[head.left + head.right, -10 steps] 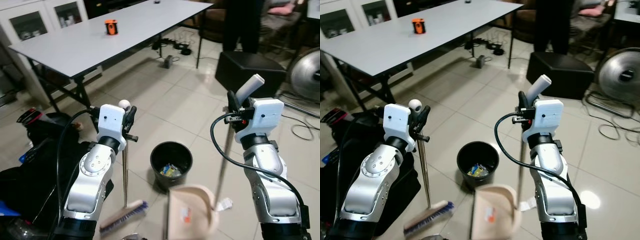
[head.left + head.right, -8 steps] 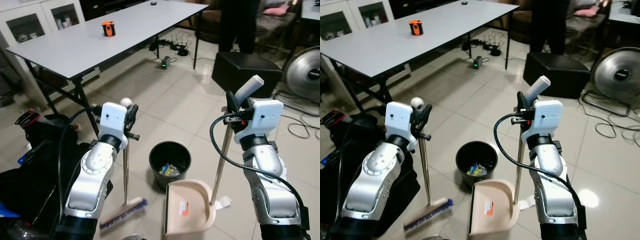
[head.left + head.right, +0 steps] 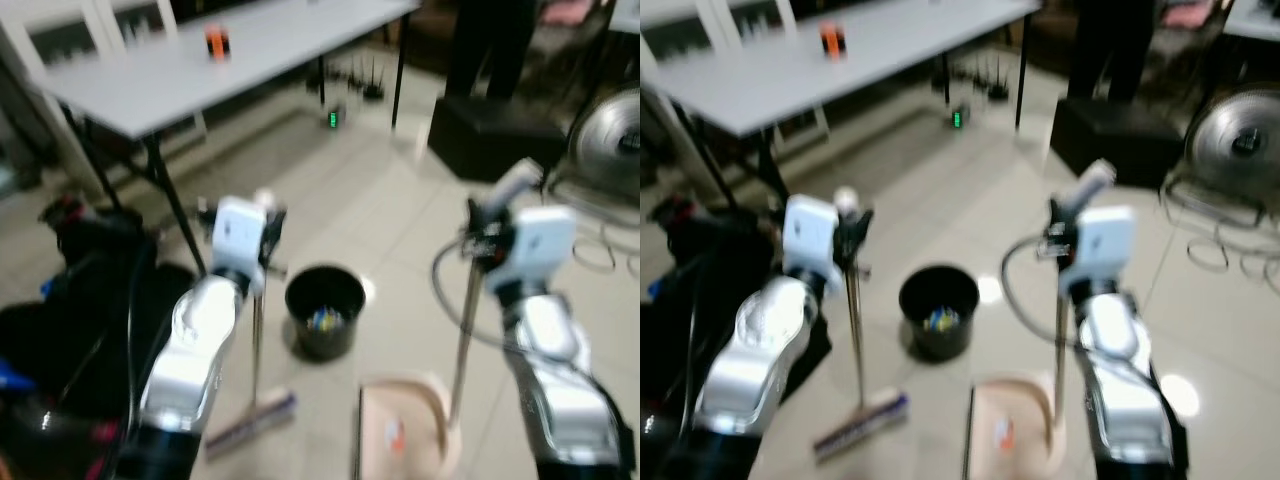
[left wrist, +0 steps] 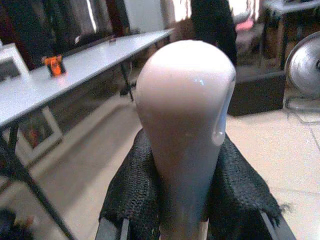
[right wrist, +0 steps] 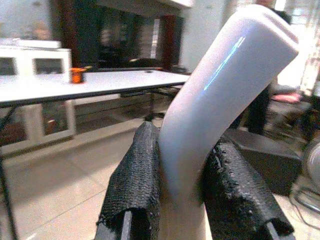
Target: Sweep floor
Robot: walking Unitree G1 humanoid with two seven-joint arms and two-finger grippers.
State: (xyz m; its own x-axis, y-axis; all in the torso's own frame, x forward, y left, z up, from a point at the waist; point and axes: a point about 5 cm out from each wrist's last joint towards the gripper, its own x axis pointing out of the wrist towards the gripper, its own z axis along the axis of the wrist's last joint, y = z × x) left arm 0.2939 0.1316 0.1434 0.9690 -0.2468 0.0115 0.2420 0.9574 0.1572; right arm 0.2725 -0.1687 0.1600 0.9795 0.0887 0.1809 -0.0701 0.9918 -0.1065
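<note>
A long grey table point(image 3: 150, 85) is running across the upper left of the head view, with an orange item point(image 3: 215, 40) sitting on it. A fan point(image 3: 605, 150) is standing at the upper right, beside a dark box point(image 3: 490, 140). A black bag point(image 3: 70, 320) is lying at the lower left.

Near the centre, a black bin point(image 3: 325, 310) with scraps inside is sitting on the tiled floor point(image 3: 390, 215). Below it and to the right, the dustpan point(image 3: 405, 435) is resting on the floor, its pole rising upright to the right gripper point(image 3: 490, 215), which is clamping the bent handle top between its padded fingers point(image 5: 137, 175). Lower left of the bin, the broom point(image 3: 250, 425) is lying head-down on the tiles, its pole standing nearly vertical up into the left gripper point(image 3: 265, 215), whose fingers point(image 4: 132, 195) are closing tight round the rounded knob.

The head views are blurring, so any dirt on the tiles is hard to make out. The broom head is lying left of the pan's open mouth, so the sweep probably needs to run rightward toward the pan, led by the left arm.
</note>
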